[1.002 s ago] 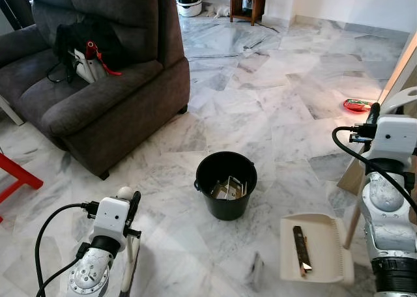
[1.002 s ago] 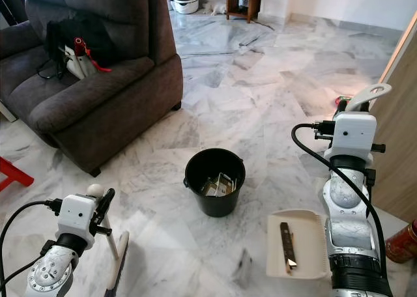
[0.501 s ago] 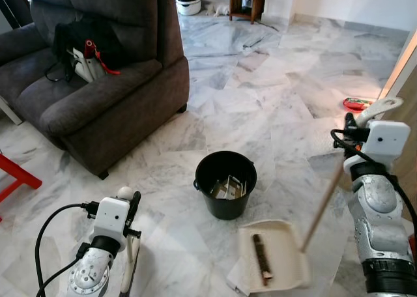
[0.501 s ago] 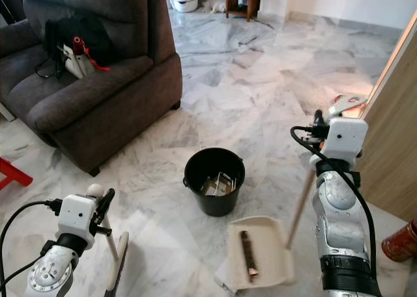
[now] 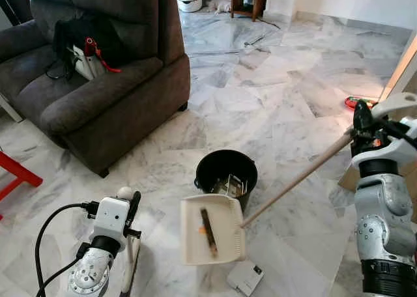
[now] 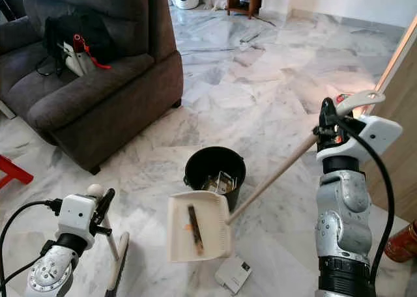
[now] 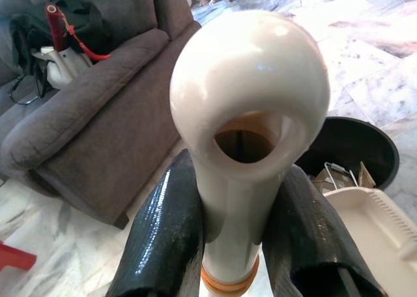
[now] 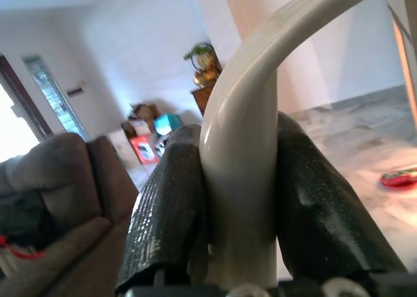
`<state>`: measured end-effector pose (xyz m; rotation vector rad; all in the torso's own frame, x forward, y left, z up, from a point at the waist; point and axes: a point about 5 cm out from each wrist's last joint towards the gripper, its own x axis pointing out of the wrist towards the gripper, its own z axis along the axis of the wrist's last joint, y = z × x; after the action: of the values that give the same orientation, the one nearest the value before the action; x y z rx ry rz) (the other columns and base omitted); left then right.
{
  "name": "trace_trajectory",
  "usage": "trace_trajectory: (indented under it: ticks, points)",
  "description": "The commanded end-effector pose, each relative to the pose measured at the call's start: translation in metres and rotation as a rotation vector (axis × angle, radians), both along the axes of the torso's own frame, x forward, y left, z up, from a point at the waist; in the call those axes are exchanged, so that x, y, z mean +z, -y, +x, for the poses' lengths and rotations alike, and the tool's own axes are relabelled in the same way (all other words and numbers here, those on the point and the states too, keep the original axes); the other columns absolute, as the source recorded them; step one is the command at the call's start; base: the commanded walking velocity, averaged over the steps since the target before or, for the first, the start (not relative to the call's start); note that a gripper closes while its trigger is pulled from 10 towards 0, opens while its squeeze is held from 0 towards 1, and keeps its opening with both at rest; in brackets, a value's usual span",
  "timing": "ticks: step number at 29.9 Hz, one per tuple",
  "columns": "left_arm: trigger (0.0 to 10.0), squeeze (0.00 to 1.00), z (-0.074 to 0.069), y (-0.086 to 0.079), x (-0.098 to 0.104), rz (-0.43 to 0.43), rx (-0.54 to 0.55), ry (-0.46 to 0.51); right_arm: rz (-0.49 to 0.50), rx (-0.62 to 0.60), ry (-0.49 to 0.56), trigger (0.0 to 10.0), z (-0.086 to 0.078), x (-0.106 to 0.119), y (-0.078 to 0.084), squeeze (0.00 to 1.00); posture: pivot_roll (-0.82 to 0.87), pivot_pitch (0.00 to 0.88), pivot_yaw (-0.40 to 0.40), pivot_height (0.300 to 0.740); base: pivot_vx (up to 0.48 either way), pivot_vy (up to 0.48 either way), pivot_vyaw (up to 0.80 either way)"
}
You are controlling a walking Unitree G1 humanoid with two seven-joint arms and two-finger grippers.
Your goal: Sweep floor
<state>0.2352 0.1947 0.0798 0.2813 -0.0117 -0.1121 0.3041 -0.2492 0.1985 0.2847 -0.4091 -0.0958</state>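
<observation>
right gripper (image 8: 238, 199) clamps the dustpan (image 5: 213, 228) handle, pan raised beside the black bucket (image 5: 226, 173); left gripper (image 7: 238, 238) clamps the broom handle (image 7: 246, 121), jaws closed on it.

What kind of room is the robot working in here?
Most likely the living room of a home: a dark grey sofa stands on a marble-tiled floor, with a small wooden shelf against the far wall.

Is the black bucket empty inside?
No, the black bucket has some pale, boxy bits of rubbish lying at its bottom, just beyond the raised dustpan.
</observation>
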Motion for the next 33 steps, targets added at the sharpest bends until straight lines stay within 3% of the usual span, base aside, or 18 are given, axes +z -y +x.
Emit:
trace_trajectory:
  ticks: [1,8,21,27,33]
  points:
    - [10.0,0.0,0.001,-0.005,0.008,0.03,0.01,0.028,0.023,0.021,0.118,10.0,-0.003,0.024,0.0,0.0,0.04,0.093,0.1,0.74,0.0,0.0,0.0]
    - [10.0,0.0,0.001,-0.005,0.008,0.03,0.013,0.029,0.02,0.048,0.138,10.0,-0.005,0.029,-0.001,0.0,0.05,0.093,0.1,0.74,0.0,0.0,0.0]
    - [10.0,0.0,0.001,-0.005,0.008,0.028,0.015,0.032,-0.012,0.036,0.276,10.0,-0.008,0.063,-0.011,0.0,0.05,0.092,0.099,0.74,0.0,0.0,0.0]
    - [10.0,0.0,0.001,-0.004,0.008,0.026,0.017,0.033,-0.016,0.011,0.287,10.0,-0.007,0.067,-0.011,0.0,0.05,0.091,0.097,0.74,0.0,0.0,0.0]
    - [10.0,0.0,0.001,-0.004,0.007,0.026,0.021,0.03,-0.03,0.0,0.275,10.0,-0.003,0.064,-0.021,0.0,0.05,0.09,0.095,0.74,0.0,0.0,0.0]
